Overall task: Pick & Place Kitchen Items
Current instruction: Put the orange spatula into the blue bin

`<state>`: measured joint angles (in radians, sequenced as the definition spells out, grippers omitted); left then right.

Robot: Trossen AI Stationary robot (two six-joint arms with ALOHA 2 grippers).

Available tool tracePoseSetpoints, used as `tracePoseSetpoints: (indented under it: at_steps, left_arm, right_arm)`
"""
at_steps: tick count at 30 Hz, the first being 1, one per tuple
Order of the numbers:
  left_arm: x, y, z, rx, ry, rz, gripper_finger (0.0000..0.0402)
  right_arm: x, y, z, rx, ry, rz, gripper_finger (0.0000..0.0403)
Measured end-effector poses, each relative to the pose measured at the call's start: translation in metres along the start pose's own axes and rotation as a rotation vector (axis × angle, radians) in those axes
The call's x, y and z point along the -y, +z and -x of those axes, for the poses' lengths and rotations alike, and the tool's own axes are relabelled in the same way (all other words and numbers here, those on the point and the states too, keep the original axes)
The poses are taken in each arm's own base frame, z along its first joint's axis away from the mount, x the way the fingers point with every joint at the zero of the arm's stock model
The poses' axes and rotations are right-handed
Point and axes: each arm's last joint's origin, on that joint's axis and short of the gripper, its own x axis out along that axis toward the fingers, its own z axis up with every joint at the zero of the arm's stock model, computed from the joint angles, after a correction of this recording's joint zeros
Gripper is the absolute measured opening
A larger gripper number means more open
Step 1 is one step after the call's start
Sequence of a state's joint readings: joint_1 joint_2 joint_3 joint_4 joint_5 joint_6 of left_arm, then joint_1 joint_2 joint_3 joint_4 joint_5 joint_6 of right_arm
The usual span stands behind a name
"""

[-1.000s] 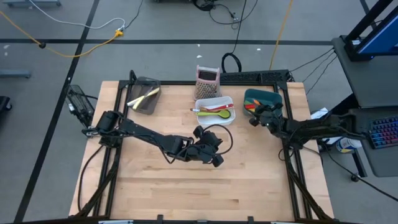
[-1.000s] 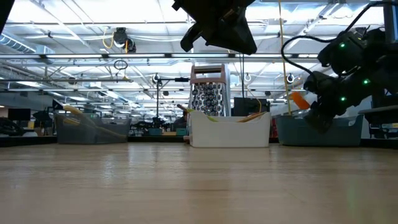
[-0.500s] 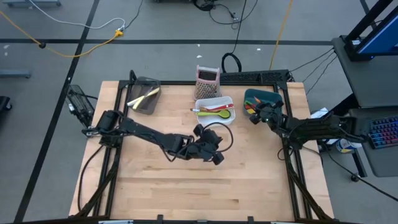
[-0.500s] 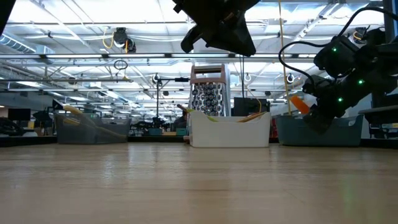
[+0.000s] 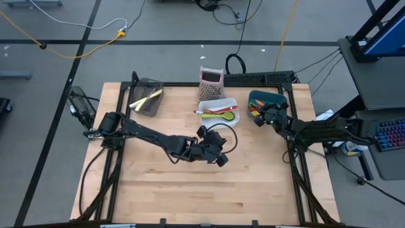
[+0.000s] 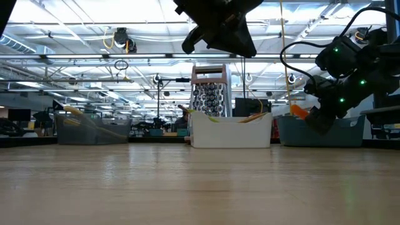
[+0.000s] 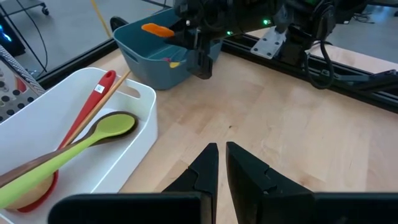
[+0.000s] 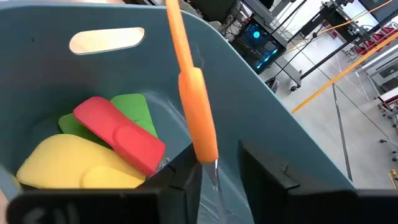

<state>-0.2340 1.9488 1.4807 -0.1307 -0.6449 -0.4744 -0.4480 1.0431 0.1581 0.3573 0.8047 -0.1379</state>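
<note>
My right gripper (image 8: 221, 171) stands open at the near rim of the teal bin (image 5: 273, 96). An orange-headed spatula (image 8: 198, 112) with a clear handle rises from between its fingers, its head over the bin (image 7: 157, 28). Yellow (image 8: 68, 165), red (image 8: 118, 134) and green (image 8: 134, 109) spatula heads lie in the bin. The white bin (image 5: 204, 103) holds a green spoon (image 7: 81, 143), a red spoon (image 7: 93, 102) and a wooden one. My left gripper (image 7: 221, 163) hangs shut above the middle of the table (image 5: 221, 161), holding nothing. My right gripper has the spatula's clear handle (image 8: 211, 171) between its parted fingers, close against one finger (image 8: 186, 177); the other finger stands apart from it. Whether the handle touches that finger I cannot tell. The fingers point slantwise down into the bin from its near side.
A pink-and-silver box grater (image 5: 211, 80) stands behind the white bin. A dark grey plastic bin (image 5: 147, 101) with a pale utensil sits at the far left. Black frame rails (image 5: 266, 77) run along the table's far and right edges. Bare wood (image 5: 190, 190) lies near the front.
In the low view the spatula's orange head has sunk a little toward the teal bin, while my right gripper has stayed at the bin's rim.
</note>
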Motion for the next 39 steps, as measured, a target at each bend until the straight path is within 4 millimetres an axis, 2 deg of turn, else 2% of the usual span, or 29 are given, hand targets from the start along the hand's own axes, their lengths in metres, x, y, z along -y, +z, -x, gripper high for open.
tracePoseSetpoints:
  at_steps: [18,27,31,35,39]
  left_arm:
    - [0.0000,0.0000,0.0000,0.000,0.000,0.029,0.0037]
    - [0.0000,0.0000,0.0000,0.000,0.000,0.029,0.0037]
    - [0.0000,0.0000,0.0000,0.000,0.000,0.029,0.0037]
    - [0.0000,0.0000,0.0000,0.000,0.000,0.029,0.0037]
    - [0.0000,0.0000,0.0000,0.000,0.000,0.029,0.0037]
  right_arm:
    - [-0.0029,0.0002,0.0012,0.011,0.060,0.020,0.0191]
    - [-0.0029,0.0002,0.0012,0.011,0.063,0.020,0.0207]
    - [-0.0048,-0.0001,0.0014,0.017,0.126,0.041,0.0212]
    - [-0.0091,-0.0003,0.0022,0.038,0.273,0.088,0.0212]
    - [-0.0088,-0.0005,0.0022,0.035,0.261,0.086,0.0211]
